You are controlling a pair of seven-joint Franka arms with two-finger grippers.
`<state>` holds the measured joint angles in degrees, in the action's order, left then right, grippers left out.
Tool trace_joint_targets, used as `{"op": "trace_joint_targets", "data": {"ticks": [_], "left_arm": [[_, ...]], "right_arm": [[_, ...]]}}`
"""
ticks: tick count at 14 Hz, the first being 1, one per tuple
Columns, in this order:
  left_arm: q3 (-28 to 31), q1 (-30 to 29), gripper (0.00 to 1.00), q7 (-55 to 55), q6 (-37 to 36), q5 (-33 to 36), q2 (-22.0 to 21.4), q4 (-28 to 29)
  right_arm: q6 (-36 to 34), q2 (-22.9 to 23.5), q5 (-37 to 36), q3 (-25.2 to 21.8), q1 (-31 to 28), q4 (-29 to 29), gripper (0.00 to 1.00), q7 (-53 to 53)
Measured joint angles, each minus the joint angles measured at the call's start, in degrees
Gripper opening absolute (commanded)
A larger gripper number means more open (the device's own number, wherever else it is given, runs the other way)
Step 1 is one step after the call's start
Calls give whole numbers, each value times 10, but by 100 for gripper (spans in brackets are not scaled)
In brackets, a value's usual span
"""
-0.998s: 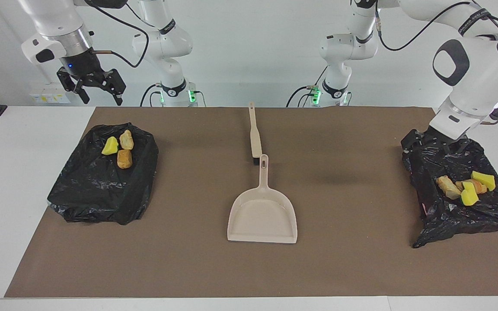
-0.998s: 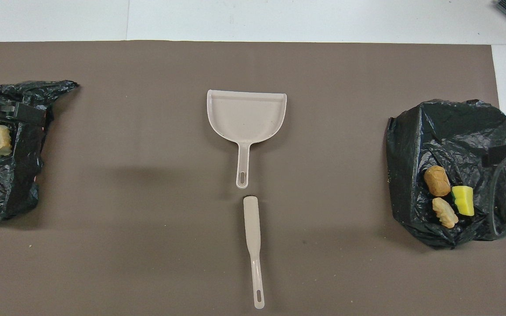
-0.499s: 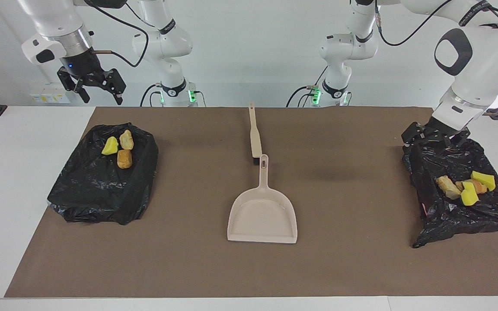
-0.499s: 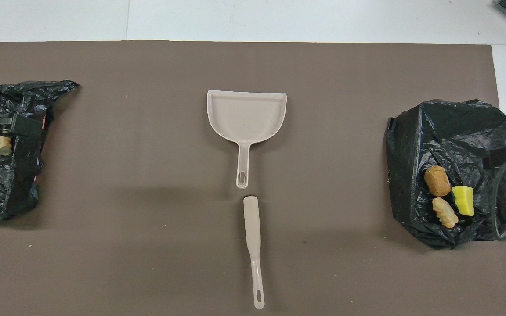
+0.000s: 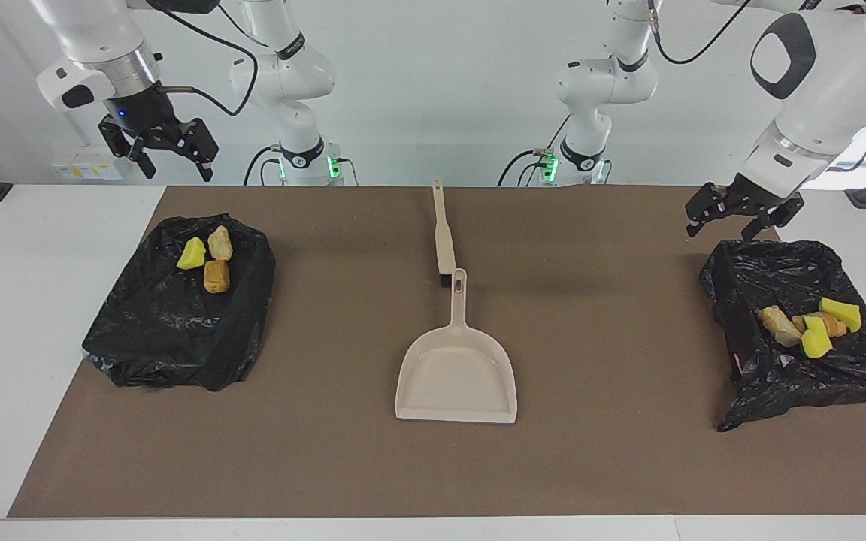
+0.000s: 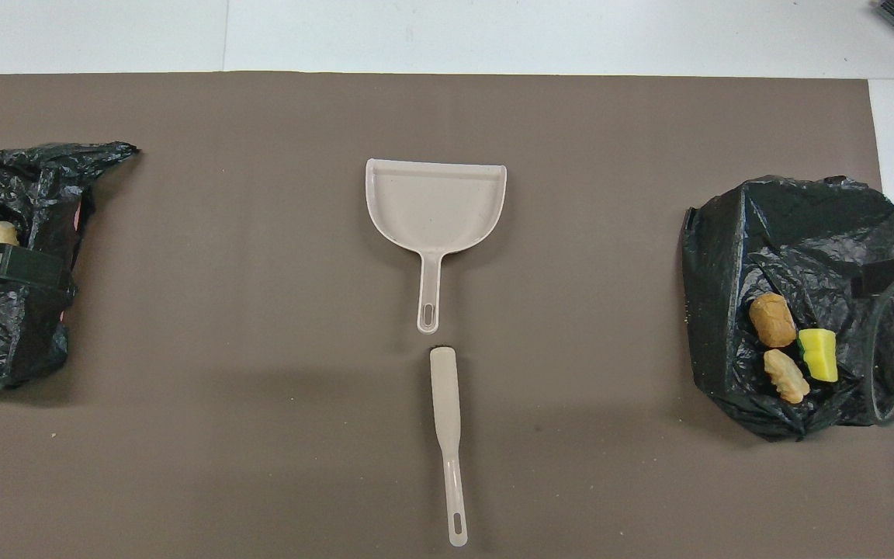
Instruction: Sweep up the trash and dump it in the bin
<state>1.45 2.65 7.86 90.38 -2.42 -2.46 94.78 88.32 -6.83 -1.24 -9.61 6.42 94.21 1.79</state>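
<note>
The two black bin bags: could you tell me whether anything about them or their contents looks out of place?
Nothing is spilled. All the trash lies on the bags: three lumps on the black bag at the right arm's end, the rest on the other bag. That bag looks crumpled, one corner drawn to a point.

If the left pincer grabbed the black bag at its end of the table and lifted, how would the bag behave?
The black bag would probably go floppy: it is thin, crinkled film lying slumped. It likely weighs little, so it may slide on the brown mat if nudged. The trash lumps sit loose on it and could tumble off if it is tilted.
</note>
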Motion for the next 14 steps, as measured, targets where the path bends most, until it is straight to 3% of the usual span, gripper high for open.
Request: {"op": "trace_joint_targets", "data": {"ticks": [14], "left_arm": [[-20,0,100,-1,0,28,0,2]], "right_arm": [[0,0,0,0,0,0,100,0]]}}
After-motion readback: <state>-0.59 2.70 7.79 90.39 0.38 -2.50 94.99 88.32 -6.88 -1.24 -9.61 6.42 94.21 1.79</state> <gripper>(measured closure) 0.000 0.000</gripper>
